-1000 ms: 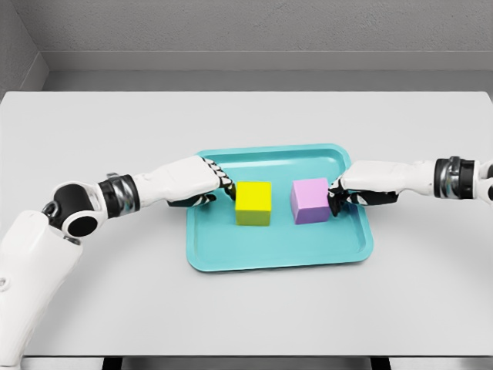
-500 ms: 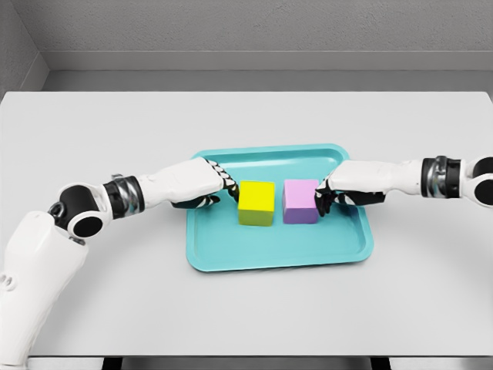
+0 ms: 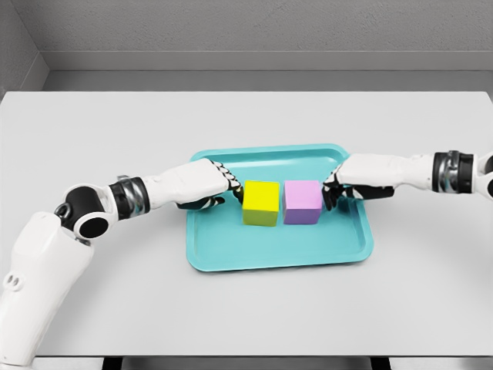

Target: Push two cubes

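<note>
From the left, a white arm reaches across the grey table (image 3: 115,131) and over the left rim of a teal tray (image 3: 277,258); its left hand (image 3: 223,187) has the fingers drawn together, and the dark fingertips (image 3: 237,190) touch the left face of the yellow cube (image 3: 261,203). That cube sits near the middle of the tray, and the purple cube (image 3: 303,202) stands just beside it on the right, their facing sides so close that it is hard to tell whether a thin gap remains. The right hand (image 3: 333,191), fingers likewise pressed together and holding nothing, meets the purple cube's right face, its arm coming in over the tray's right rim. Bare tray floor lies in front of both cubes toward the near rim, and a narrower strip lies behind them toward the far rim. Around the tray the table is open on all sides, and a grey wall (image 3: 254,31) rises behind its far edge.
</note>
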Tool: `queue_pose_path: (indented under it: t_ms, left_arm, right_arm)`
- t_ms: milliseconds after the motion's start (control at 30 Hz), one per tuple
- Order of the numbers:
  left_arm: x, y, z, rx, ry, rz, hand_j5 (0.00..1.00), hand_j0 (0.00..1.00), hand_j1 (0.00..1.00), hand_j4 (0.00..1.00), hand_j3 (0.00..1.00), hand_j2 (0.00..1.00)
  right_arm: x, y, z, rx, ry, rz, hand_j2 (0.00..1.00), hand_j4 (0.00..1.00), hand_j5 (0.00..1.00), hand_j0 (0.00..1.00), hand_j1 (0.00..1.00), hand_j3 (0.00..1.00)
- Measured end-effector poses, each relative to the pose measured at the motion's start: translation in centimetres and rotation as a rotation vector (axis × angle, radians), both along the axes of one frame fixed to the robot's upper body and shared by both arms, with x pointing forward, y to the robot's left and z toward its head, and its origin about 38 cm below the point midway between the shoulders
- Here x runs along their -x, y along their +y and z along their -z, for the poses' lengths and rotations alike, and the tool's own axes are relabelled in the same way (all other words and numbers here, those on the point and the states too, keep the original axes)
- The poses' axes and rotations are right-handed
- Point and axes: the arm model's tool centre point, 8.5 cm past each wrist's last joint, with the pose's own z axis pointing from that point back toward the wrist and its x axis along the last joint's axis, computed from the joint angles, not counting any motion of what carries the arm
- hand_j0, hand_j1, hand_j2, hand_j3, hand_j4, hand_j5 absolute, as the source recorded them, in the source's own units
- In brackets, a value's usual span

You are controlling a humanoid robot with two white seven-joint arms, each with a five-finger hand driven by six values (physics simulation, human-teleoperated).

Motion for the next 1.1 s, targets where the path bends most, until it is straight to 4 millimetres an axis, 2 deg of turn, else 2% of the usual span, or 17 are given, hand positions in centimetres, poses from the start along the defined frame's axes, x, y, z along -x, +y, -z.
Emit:
queue_pose_path:
  t_ms: [200,533,833,1100]
  left_arm:
    - [0.0,-0.4,0.0,0.006,-0.001,0.004,0.55,0.55,0.55,0.55,0.55,0.55]
    - [0.1,-0.8,0.0,0.011,-0.001,0.008,0.55,0.55,0.55,0.55,0.55,0.55]
    - [0.1,-0.8,0.0,0.014,-0.001,0.008,0.55,0.55,0.55,0.55,0.55,0.55]
    - [0.1,-1.3,0.0,0.023,0.000,0.012,0.55,0.55,0.55,0.55,0.55,0.55]
  right_arm:
    - [-1.1,-1.0,0.9,0.012,0.023,0.049,0.37,0.37,0.37,0.37,0.37,0.37]
    - [-2.2,-0.2,3.6,0.033,0.074,0.086,0.37,0.37,0.37,0.37,0.37,0.37]
    - [-2.5,-0.5,3.2,0.036,0.066,0.094,0.37,0.37,0.37,0.37,0.37,0.37]
    - [-3.1,-0.9,1.3,0.040,0.022,0.090,0.37,0.37,0.37,0.37,0.37,0.37]
